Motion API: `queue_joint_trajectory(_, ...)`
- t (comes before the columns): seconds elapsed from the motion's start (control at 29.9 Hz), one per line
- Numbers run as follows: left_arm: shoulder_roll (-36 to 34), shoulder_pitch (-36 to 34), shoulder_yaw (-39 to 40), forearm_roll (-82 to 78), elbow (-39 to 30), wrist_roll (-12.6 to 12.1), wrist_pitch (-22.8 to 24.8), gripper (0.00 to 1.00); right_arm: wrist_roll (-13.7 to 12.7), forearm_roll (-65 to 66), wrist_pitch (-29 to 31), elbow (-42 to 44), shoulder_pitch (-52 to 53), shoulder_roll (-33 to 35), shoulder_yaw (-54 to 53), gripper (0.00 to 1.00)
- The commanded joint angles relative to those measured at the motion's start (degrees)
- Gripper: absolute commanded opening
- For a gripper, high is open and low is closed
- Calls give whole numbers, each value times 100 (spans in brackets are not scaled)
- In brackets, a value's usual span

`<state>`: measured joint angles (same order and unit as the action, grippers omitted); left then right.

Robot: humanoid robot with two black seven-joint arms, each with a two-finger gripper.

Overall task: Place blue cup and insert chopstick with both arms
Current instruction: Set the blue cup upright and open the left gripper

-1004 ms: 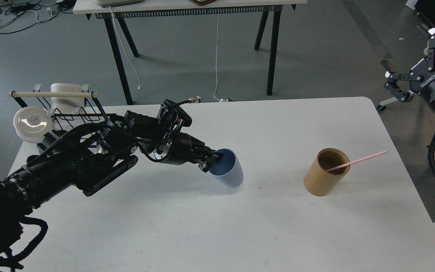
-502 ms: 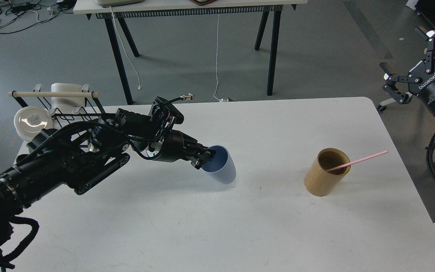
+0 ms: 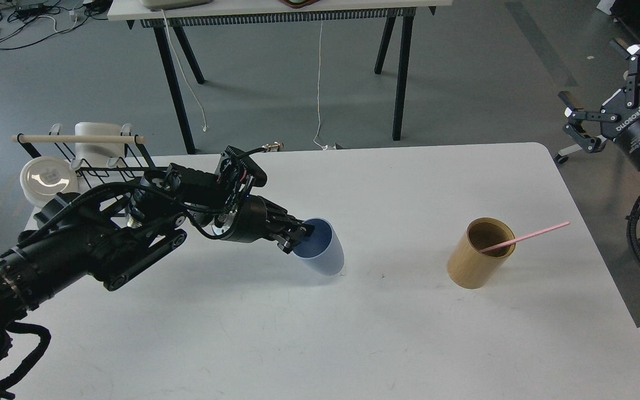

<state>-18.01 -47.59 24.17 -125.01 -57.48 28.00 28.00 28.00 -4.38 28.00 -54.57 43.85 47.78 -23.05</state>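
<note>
The blue cup stands near the middle of the white table, tilted toward my left arm. My left gripper is shut on the cup's near rim, one finger inside and one outside. The pink chopstick leans in the tan wooden cylinder at the right, its upper end sticking out to the right. My right gripper is open and empty, raised off the table beyond its right edge.
A black wire rack with a wooden rod, a white container and a round white lid stands at the table's back left. A black-legged table stands on the floor behind.
My left arm has pulled the blue cup to the left, away from the tan cylinder. My right gripper has barely moved.
</note>
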Motion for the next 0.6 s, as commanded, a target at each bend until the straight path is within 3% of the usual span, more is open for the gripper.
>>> queue_joint_trajectory(0.0, 43, 101, 9, 1, 0, 0, 0, 5, 0, -2, 0, 7, 0, -32, -6, 99)
queue_joint_trajectory(0.57, 105, 101, 44, 1, 386, 0, 0, 6, 0, -2, 0, 16, 0, -41, 3, 99)
